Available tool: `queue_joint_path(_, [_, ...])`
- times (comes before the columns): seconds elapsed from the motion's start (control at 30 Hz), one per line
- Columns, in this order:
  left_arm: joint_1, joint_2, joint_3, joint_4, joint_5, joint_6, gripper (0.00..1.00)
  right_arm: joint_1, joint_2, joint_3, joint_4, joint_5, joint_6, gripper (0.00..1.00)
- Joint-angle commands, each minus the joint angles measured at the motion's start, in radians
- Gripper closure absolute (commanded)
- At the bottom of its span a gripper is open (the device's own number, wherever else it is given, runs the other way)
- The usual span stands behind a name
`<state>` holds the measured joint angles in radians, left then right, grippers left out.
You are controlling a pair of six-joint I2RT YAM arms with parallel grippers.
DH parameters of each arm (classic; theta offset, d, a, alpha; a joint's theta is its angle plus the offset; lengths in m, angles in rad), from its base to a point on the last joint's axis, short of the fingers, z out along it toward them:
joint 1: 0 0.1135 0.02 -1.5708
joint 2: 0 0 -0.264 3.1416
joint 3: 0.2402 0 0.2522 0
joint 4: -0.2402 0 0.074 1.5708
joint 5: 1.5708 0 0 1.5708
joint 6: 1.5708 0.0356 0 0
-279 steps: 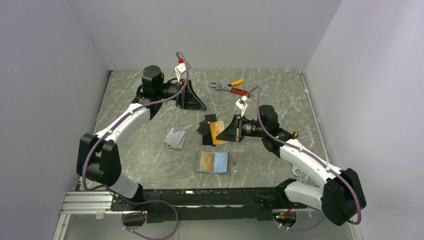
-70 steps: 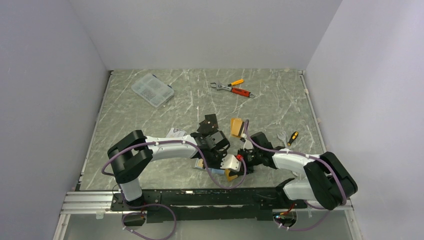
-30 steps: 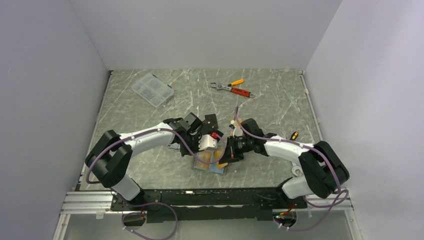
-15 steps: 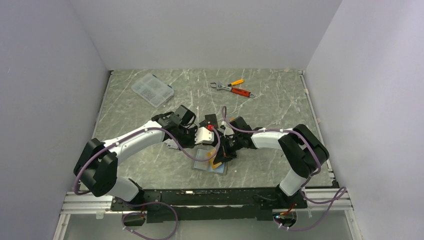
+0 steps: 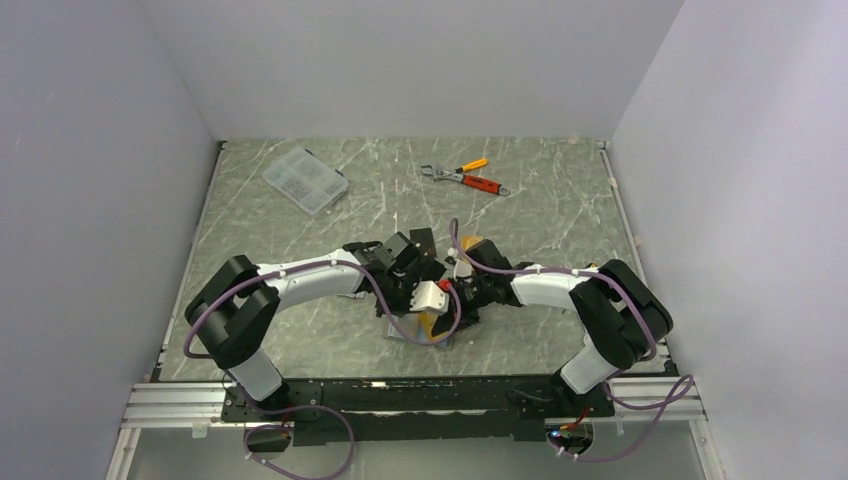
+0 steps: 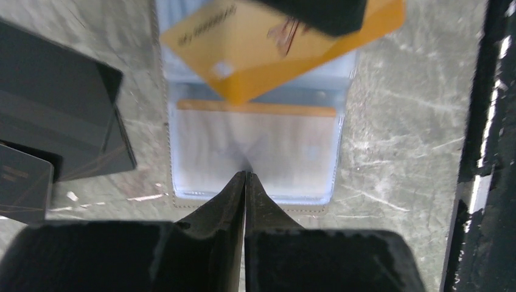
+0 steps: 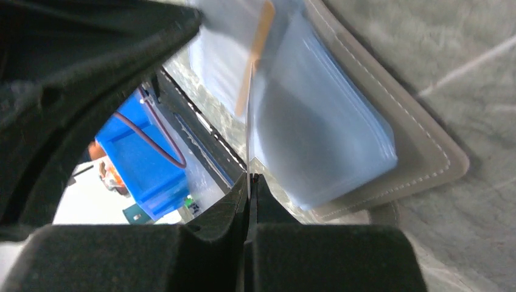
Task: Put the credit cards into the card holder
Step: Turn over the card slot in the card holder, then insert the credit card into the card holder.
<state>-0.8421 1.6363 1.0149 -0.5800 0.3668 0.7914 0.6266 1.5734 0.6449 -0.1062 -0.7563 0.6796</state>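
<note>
Credit card corner over card holder

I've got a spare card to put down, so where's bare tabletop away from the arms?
Bare table lies right of the pliers, and between them and the clear box. It's crowded mid-table around the card holder and the black cards.

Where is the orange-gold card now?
The orange-gold card is top centre in the left wrist view, pinched by the right fingers over the open card holder.
</note>
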Motion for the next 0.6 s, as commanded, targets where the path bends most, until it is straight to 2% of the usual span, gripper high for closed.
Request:
queue_joint_path(0.0, [0.001, -0.008, -0.047, 0.036, -0.063, 0.053, 0.91, 0.004, -0.03, -0.042, 0.03, -0.054, -0.014, 1.0])
queue_joint_path(0.57, [-0.022, -0.037, -0.097, 0.022, -0.024, -0.032, 0.91, 0.006, 0.075, 0.026, 0.051, -0.099, -0.04, 1.0])
